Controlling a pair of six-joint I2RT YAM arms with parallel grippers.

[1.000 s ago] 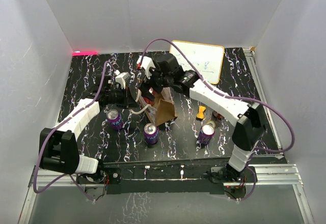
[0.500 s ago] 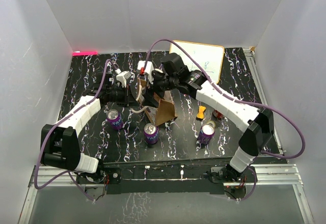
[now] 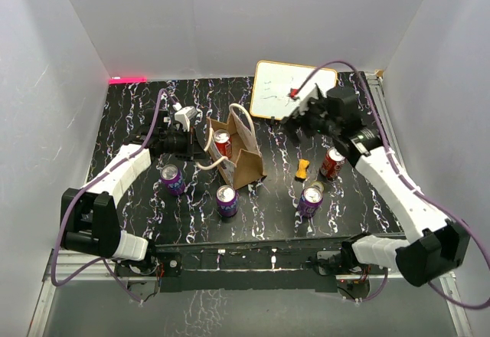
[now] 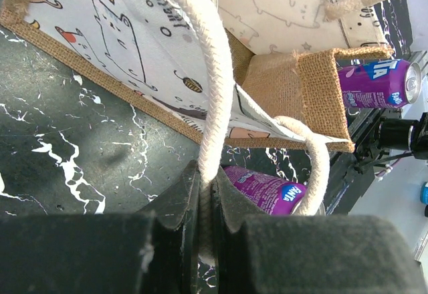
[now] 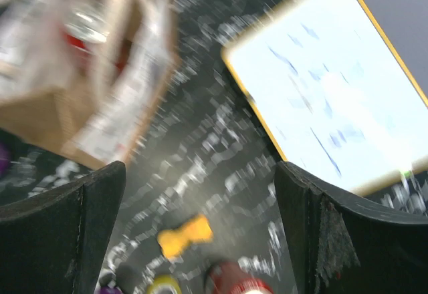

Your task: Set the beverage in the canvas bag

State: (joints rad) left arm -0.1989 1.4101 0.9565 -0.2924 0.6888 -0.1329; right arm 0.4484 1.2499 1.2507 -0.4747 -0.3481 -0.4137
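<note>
From above, the canvas bag [image 3: 246,159] stands upright at the middle of the black marbled bench [image 3: 130,122], with a red can [image 3: 222,144] sitting in its open mouth. The left end effector [image 3: 204,139] is at the bag's left side, by a cream handle. The right end effector [image 3: 294,117] hangs well apart from the bag, over the near edge of a whiteboard [image 3: 276,92]. Three purple cans, a second red can [image 3: 331,163] and a small yellow object [image 3: 304,169] lie nearer the arms.

The left wrist view shows the end effector [image 4: 206,190] pressed together, pinching the cream rope handle [image 4: 212,93] beside the bag's patterned side.

The right wrist view is blurred, but its end effector [image 5: 200,180] is spread wide and holds nothing.
</note>
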